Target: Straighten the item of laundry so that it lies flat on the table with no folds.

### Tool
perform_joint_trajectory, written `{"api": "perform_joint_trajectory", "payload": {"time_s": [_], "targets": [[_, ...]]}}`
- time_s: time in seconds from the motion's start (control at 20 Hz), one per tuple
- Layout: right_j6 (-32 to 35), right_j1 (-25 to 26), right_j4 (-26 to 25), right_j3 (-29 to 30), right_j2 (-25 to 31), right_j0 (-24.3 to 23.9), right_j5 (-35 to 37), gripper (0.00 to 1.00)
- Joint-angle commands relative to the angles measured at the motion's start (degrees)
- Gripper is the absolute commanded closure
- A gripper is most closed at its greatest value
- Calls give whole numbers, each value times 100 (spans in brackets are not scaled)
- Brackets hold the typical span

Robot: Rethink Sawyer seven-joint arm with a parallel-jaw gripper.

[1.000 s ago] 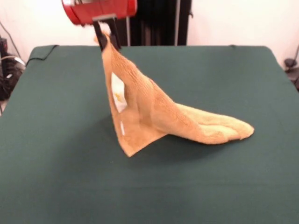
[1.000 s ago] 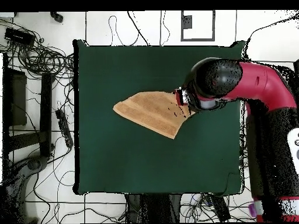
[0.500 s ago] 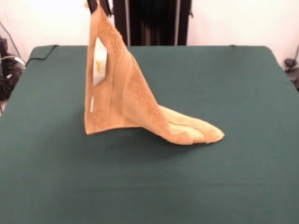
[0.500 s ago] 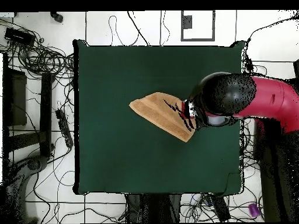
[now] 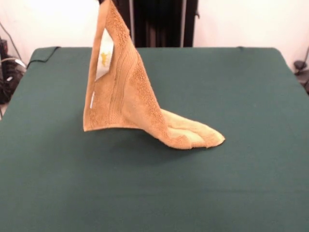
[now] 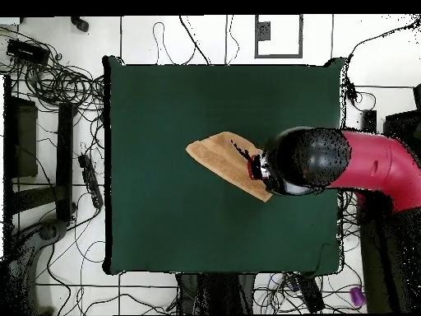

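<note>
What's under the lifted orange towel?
Only bare dark green cloth table shows below the small orange-tan terry towel. The trailing folded end rests on the cloth; whatever lies beneath that part is covered.

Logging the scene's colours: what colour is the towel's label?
White, on the orange-tan towel; the label shows best in the front view.

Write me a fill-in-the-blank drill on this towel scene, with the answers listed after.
1. The towel is lifted by one ____, with its other end resting on the table.
2. The table's cloth is dark ____.
3. A small ____ label shows on the raised part of the towel.
4. In the overhead view, the red arm reaches in from the picture's ____ side.

Missing words: corner; green; white; right
</note>
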Motion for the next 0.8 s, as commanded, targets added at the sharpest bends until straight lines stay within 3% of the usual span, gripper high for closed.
{"api": "perform_joint_trajectory", "payload": {"time_s": [0.05, 0.8], "targets": [[57, 21, 149, 1467, 340, 208, -1183, 100], [581, 303, 172, 1945, 172, 399, -2387, 100]]}}
